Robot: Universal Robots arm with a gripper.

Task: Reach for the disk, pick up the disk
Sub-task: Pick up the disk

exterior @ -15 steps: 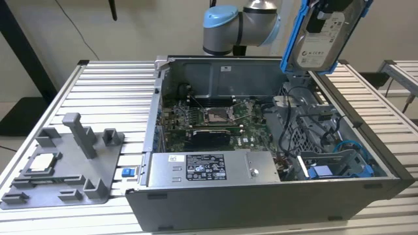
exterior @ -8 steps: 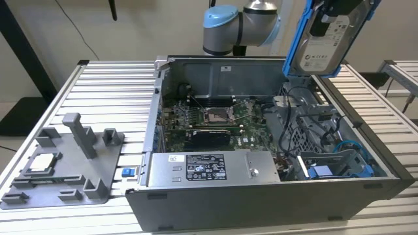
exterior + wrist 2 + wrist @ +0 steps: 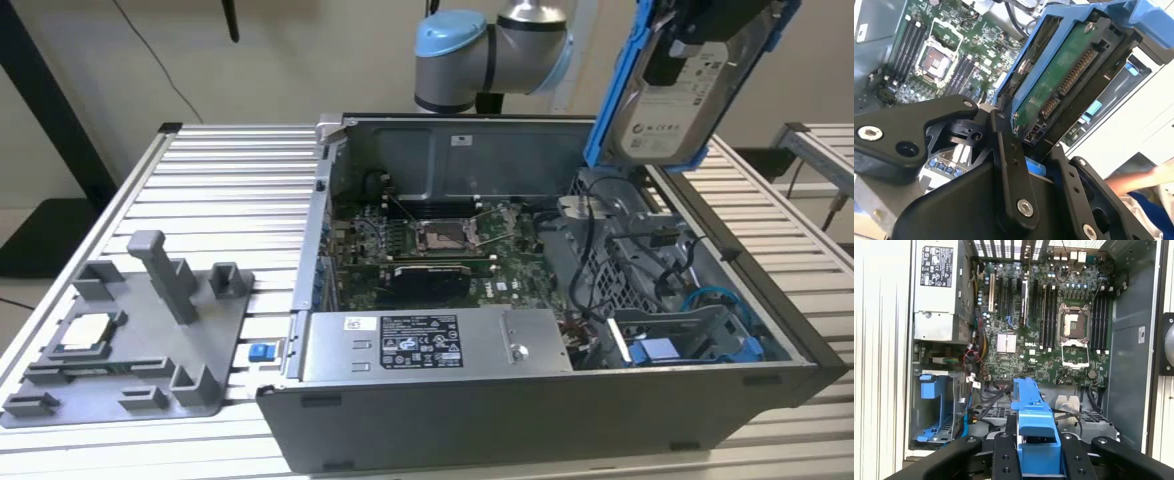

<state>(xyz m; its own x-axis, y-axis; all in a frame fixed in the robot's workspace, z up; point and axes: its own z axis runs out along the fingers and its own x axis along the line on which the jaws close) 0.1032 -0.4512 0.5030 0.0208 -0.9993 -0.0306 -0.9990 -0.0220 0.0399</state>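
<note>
The tool grips the disk by its edges, upright, well above the open case.

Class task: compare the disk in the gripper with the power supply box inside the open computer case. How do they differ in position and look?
The disk hangs above the case, clamped in the gripper; the power supply sits inside the case.
The disk stands nearly upright; the power supply lies flat.
The disk has a bright blue carrier round it; the power supply is bare grey metal.
Both carry a printed label.
</note>
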